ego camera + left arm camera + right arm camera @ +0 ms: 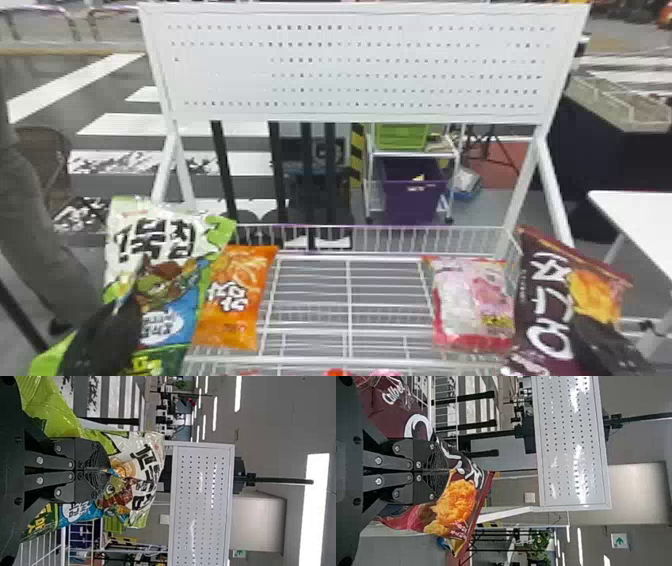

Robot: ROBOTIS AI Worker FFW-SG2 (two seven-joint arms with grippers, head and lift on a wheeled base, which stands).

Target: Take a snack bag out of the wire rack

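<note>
I have the left gripper [125, 312] pinched together on a white-and-green snack bag [117, 237], at the left side of the wire rack [349, 310]. Its foil is glossy and creased, with heavy black lettering, a brown-and-green picture and a blue patch lower down. My right gripper [587, 327] is closed on a dark maroon bag [532, 310] at the right side; that one leans, showing large white lettering and a golden-orange snack picture. Between them, an orange bag [230, 300] sits on the left and a pink-and-white bag [472, 305] on the right of the rack. The black fingers cover part of each held bag, and both bags run off the head view's near edge, so I can't tell whether their lower ends clear the wires. Some red and pink items [385, 372] at the near edge are cut off too far to identify.
</note>
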